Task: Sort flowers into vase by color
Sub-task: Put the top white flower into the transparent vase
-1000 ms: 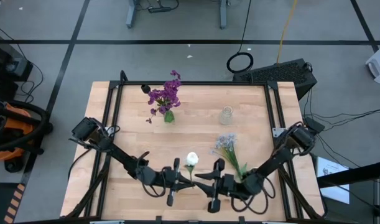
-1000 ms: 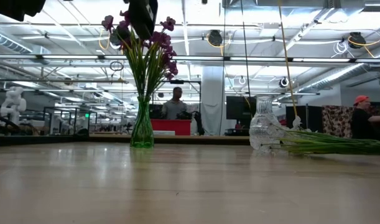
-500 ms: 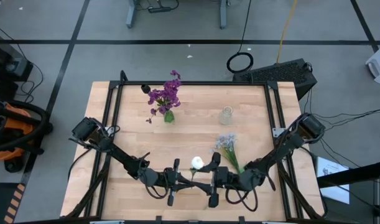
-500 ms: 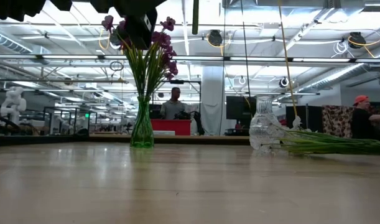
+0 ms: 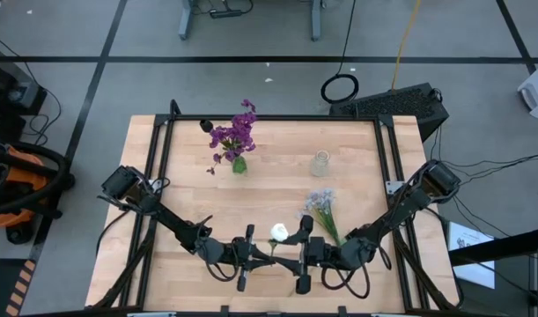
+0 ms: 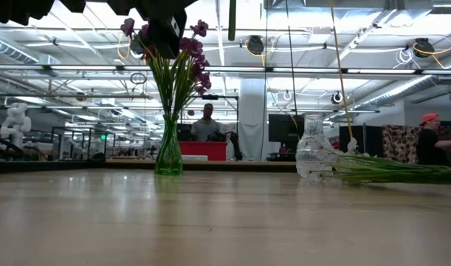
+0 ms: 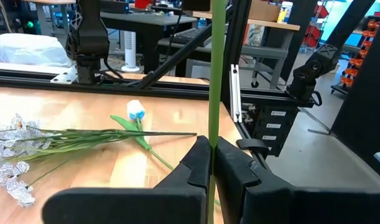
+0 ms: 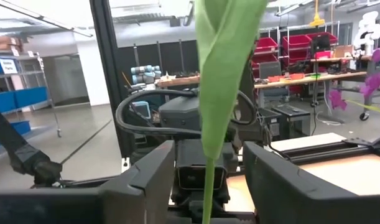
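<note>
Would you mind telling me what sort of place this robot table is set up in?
Most likely a robotics lab or workshop: an open hall with exposed ceiling pipes, red parts bins on shelving, and another robot arm on a bench.

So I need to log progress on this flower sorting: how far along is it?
Done: the purple flowers stand in the green vase. In hand: the left gripper is shut on the white flower's stem, with the right gripper open around it near the table's front edge. Left: the pale flowers lie on the table, and the clear vase is empty.
</note>
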Controlling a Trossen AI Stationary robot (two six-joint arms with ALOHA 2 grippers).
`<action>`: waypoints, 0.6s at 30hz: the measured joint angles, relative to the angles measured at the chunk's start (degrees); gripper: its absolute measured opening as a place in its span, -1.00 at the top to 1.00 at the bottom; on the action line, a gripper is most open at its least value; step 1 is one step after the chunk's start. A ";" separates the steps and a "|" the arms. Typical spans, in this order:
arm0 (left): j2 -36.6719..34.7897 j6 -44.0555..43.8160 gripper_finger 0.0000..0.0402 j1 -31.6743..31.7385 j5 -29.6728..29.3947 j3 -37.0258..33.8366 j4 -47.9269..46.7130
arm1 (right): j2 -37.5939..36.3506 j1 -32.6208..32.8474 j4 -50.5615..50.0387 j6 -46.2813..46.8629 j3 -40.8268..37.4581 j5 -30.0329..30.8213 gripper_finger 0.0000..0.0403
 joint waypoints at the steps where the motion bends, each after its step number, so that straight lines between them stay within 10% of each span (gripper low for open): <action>1: 0.00 0.00 0.92 0.00 0.01 -0.01 0.02 | 0.00 -0.02 0.11 -0.04 0.00 0.02 0.12; 18: 0.00 -0.17 0.92 0.00 0.00 -0.01 0.02 | 0.00 -0.07 0.16 -0.13 0.00 0.10 0.87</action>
